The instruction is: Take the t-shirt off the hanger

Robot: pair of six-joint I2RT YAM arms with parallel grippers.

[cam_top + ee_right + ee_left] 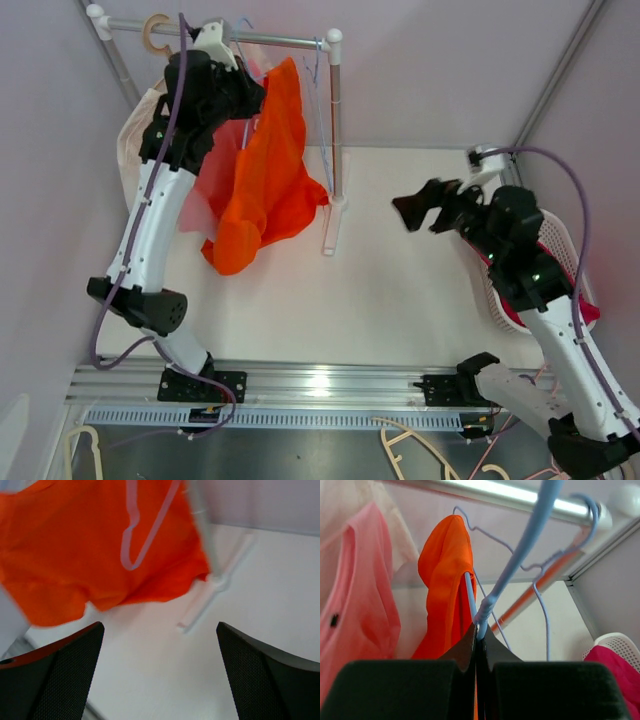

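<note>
1. Pale spare hangers (418, 441) lie at the near edge, below the mounting rail (320, 382).
2. On the right, a white mesh basket (561, 240) holds a magenta cloth (589, 311).
3. At the back left stands a clothes rack (333, 130). The orange t-shirt (268, 172) hangs from its bar on a blue hanger (520, 555), its lower part bunched and drooping towards the table (400, 290). A pink garment (205, 195) hangs just beside it.
4. Up by the bar, the left gripper (479, 630) has its black fingers pinched tight on the blue hanger's wire, close to the orange cloth.
5. Over the table, well apart from the rack, the right gripper (420, 210) hovers with its jaws spread wide and nothing between them. It faces the t-shirt.
</note>
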